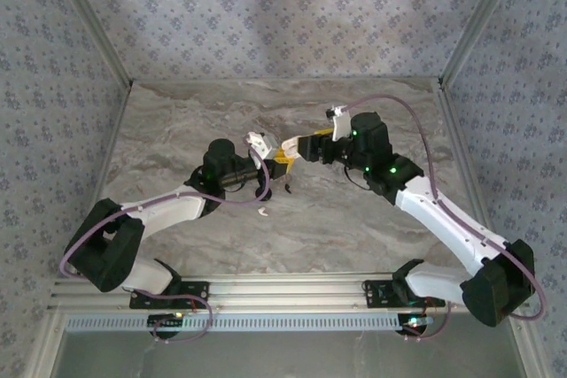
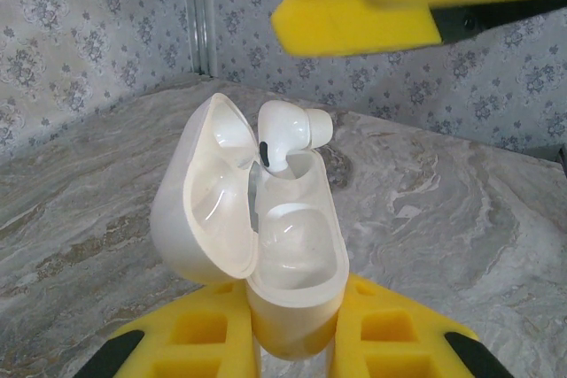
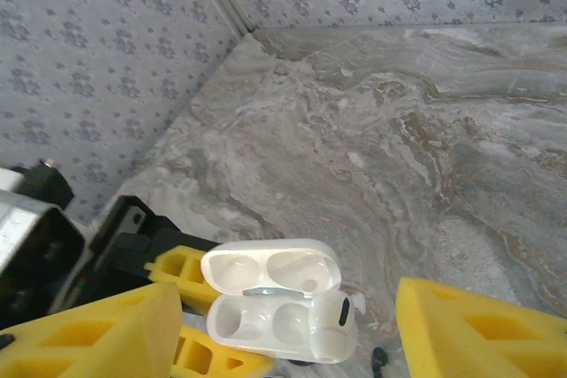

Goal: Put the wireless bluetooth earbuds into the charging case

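The white charging case (image 2: pixel 292 254) stands with its lid open, and my left gripper (image 2: pixel 297 347) is shut on its lower body between yellow fingers (image 2: pixel 190 338). A white earbud (image 2: pixel 288 135) has its stem in the case's far slot and its head stands above the rim. The near slot (image 2: pixel 297 236) is empty. My right gripper (image 3: pixel 288 312) is open just above the case (image 3: pixel 266 294), one finger on each side, touching nothing. The same earbud (image 3: pixel 341 320) sits at the case's right end. A second white earbud (image 1: pixel 263 212) lies on the table near the left gripper (image 1: pixel 270 165).
A small dark thing (image 3: pixel 379 360) lies on the marble table (image 3: pixel 399 130) on the near side of the case, also visible as a dark speck (image 1: pixel 288 189). Patterned walls close the table on three sides. A metal rail (image 1: pixel 283 289) runs along the near edge.
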Controlling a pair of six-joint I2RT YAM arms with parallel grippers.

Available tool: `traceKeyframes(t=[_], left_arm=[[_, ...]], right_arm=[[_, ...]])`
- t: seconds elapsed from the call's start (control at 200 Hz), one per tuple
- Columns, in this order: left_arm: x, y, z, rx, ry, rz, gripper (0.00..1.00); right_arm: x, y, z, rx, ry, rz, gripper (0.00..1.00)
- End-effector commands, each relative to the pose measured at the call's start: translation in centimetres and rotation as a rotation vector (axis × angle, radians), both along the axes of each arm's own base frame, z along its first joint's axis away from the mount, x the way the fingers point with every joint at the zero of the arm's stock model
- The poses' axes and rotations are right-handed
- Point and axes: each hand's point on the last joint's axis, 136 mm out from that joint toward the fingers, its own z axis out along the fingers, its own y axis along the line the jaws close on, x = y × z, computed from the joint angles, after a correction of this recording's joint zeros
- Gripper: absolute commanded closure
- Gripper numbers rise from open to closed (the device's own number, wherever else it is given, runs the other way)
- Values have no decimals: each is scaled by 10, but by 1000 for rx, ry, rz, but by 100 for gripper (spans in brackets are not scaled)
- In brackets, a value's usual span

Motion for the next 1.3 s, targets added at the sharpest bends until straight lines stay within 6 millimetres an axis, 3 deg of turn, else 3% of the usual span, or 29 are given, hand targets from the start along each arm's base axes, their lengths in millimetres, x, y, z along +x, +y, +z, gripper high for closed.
traceKeyframes(t=[0.0, 0.105, 0.455, 0.72, 1.294], left_arm=[[0, -3, 26, -36, -65, -5, 91], [1, -3, 26, -38, -63, -5, 92], [2, -6, 26, -45, -55, -12, 92], [1, -5, 26, -45, -51, -11, 92], [2, -6, 27, -48, -52, -10, 92]], right_arm=[[-7, -4, 17, 81, 59, 23, 33], [-6, -10, 17, 128, 119, 25, 35], [0, -17, -8, 190, 305, 24, 61], [5, -16, -28, 181, 364, 17, 66], [5, -3, -36, 212, 413, 68, 76]])
